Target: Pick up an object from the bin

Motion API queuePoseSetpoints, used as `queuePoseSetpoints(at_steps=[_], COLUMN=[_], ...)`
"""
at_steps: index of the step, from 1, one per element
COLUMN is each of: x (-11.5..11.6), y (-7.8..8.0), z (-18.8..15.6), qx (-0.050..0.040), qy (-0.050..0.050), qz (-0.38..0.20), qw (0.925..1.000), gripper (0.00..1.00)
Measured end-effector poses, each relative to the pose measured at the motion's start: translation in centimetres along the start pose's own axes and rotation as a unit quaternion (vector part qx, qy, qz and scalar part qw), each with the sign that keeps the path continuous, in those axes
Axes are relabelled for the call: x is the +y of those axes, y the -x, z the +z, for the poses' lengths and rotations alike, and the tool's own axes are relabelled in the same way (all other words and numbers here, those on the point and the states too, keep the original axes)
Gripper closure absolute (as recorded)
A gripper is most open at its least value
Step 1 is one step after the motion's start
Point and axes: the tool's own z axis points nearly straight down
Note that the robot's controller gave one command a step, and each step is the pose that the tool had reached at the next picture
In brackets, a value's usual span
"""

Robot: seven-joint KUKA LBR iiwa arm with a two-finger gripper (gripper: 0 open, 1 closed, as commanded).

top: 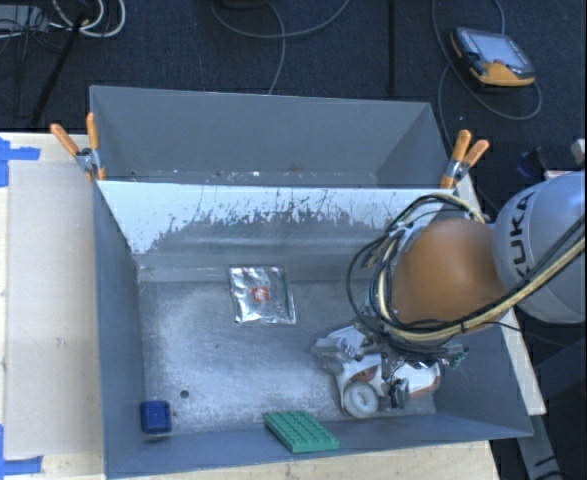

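Where the gripper (398,376) stands low in the near right corner of the bin (173,348), a white round piece (358,399) lies just beside it among grey scraps (335,346). Judged light, stiff and smooth; grip across its rim. The arm (548,253) reaches in from the right, wrist down. Gripper opening and hold: cannot tell.

Arm (548,248): letters "UKA" on its pale casing, right of the frame.
Foil packet (262,295): red mark, unreadable.
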Motion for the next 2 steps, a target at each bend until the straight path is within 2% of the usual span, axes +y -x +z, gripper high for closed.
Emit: queuePoseSetpoints(at_steps=[1, 2], x=[-0.21, -0.07], y=[0.51, -0.14], z=[-0.37, 0.07], qx=[-0.0082, 0.001], qy=[-0.005, 0.0], qz=[0.0, 0.002], qw=[1.0, 1.0], gripper=[1.0, 0.0])
